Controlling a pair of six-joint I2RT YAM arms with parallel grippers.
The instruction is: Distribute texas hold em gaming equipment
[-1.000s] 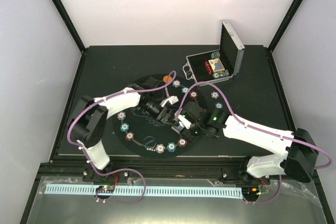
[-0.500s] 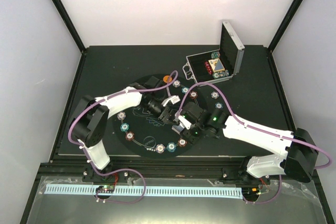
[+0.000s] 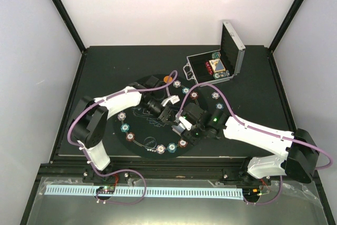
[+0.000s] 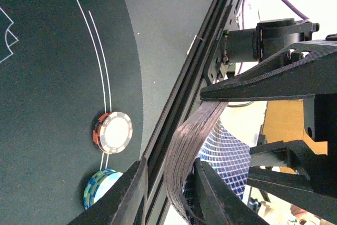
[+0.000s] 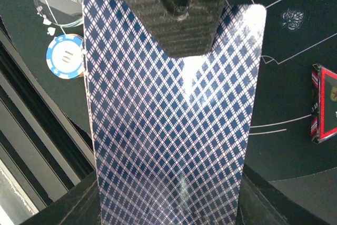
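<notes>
A deck of blue-diamond-backed playing cards (image 5: 168, 130) is being pinched by its long edges between the fingers of the right end effector (image 5: 168, 201), over the round black mat (image 3: 138, 130). The left end effector (image 4: 171, 169) is being held at the deck's far end; its grip cannot be told. A red-and-white poker chip stack (image 4: 113, 133) and a teal poker chip stack (image 4: 100, 191) are resting at the mat's rim on the dark surface (image 3: 105, 72).

Open silver case (image 3: 232, 41) beside round black mat (image 3: 141, 128)
</notes>
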